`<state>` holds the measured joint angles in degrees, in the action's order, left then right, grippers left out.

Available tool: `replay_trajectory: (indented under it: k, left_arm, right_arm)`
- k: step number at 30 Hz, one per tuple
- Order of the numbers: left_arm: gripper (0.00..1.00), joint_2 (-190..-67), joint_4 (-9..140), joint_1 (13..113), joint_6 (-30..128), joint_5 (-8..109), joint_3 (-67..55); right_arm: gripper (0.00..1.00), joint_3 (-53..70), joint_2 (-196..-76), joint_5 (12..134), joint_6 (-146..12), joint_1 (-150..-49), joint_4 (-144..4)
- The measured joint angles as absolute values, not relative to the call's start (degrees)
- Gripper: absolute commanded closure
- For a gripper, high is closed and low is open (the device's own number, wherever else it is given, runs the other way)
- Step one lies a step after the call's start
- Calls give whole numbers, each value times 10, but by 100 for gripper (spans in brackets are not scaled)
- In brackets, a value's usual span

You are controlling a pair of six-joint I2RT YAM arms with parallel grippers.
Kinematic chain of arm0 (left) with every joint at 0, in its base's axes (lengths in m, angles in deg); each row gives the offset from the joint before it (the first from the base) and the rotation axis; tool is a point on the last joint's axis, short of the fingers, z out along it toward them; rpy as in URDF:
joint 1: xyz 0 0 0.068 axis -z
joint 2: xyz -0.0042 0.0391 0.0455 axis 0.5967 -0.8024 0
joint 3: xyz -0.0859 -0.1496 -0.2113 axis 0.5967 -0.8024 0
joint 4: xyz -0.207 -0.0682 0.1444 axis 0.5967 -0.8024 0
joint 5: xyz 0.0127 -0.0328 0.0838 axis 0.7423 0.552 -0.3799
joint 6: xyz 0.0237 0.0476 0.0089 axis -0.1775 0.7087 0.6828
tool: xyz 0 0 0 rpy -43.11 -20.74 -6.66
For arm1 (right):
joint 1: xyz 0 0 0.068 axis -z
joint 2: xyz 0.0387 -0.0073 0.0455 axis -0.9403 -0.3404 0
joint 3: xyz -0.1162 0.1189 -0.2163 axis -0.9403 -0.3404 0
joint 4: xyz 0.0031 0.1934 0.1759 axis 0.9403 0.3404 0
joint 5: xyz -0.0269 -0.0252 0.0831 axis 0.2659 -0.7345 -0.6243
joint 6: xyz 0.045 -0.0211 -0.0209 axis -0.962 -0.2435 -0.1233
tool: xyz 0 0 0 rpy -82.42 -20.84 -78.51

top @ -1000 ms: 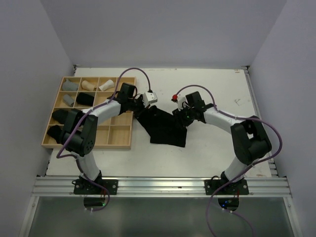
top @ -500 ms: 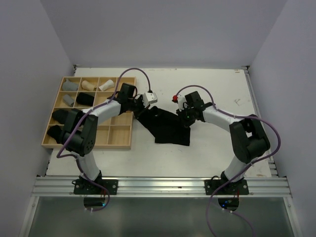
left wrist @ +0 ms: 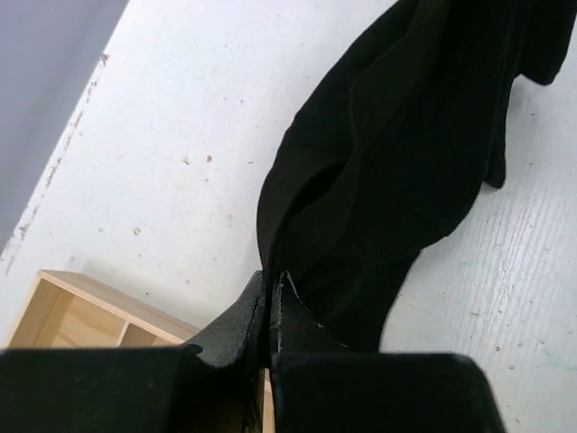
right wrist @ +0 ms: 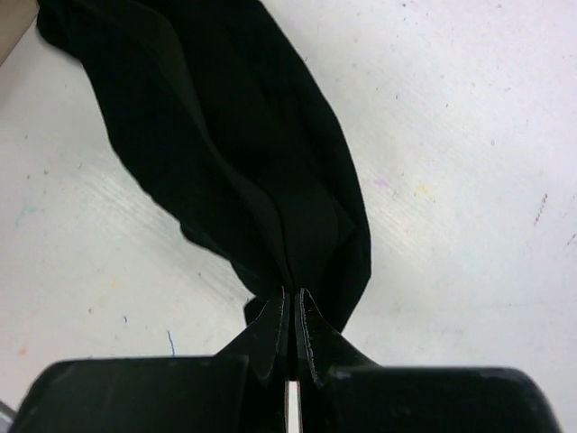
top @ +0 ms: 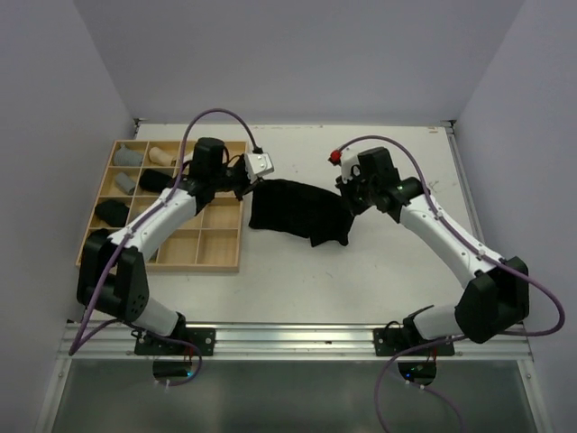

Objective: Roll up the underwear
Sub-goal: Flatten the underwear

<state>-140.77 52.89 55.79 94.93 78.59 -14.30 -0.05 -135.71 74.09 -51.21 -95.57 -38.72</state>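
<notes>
A metal rail [top: 297, 338] runs along the near edge of the table [top: 297, 280] and carries both arms. Beyond it, on the table's left side, lies the wooden tray [top: 162, 267], a grid of open compartments. A compartment about halfway back in its left column holds a black bundle [top: 113, 212]. The left arm crosses the tray and hides the compartment nearer than that one.

Level with that row and just right of the tray, the black underwear [top: 297, 209] hangs spread as a broad band between the two grippers, over mid-table. Whether its lower edge touches the surface cannot be told. The left gripper [top: 250, 185] is clamped on the garment's left end. The left wrist view shows its jaws pressed together with cloth pinched between them. The right gripper [top: 347, 198] is likewise closed on the right end. In the right wrist view the fabric gathers into folds at its tips.

Further back in the tray, the next row holds a grey roll [top: 124, 182] in the left compartment and a black roll [top: 153, 179] in the one beside it. The farthest row holds a second grey roll [top: 129, 157] at the left corner and a beige roll [top: 163, 155] in the adjoining compartment. The left arm's wrist covers the compartments to their right.
</notes>
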Motion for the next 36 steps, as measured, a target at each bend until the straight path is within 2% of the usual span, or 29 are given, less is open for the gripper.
replay_trajectory:
  k: [5,11,14,16,17,18,19,20,22,23,24,26,28,31,36]
  left_arm:
    - [100,-1335,514,558,955,814,-169]
    - [100,-1169,476,561,949,855,-244]
    - [100,-1144,483,579,928,859,-246]
    - [100,-1167,506,601,907,851,-245]
    - [100,-1195,518,611,894,844,-239]
    - [100,-1231,530,621,881,837,-229]
    - [93,-1275,544,629,868,825,-210]
    - [72,-1332,552,634,857,809,-184]
    - [60,-1442,557,632,832,774,-122]
    - [50,-1495,556,628,817,754,-86]
    - [46,-1537,558,621,804,738,-58]
    - [40,-1572,558,599,780,713,-40]
    - [39,-1565,553,577,774,702,-51]
    - [39,-1513,546,550,783,701,-82]
    - [39,-1416,499,559,841,742,-139]
  right_arm:
    - [100,3,-1297,740,-510,-962,-311]
    - [99,39,-1185,723,-525,-979,-217]
    - [96,53,-1178,725,-530,-979,-212]
    - [90,57,-1216,735,-530,-977,-216]
    - [73,63,-1245,737,-530,-972,-217]
    - [62,74,-1290,739,-535,-964,-223]
    - [55,92,-1339,741,-538,-954,-228]
    - [49,116,-1401,742,-543,-940,-232]
    - [48,166,-1517,750,-555,-908,-251]
    - [47,189,-1562,757,-561,-893,-250]
    - [46,207,-1598,763,-569,-879,-250]
    - [47,213,-1624,778,-587,-857,-243]
    - [50,208,-1611,783,-607,-844,-227]
    - [57,148,-1530,758,-642,-848,-233]
    - [58,19,-1387,712,-706,-877,-241]
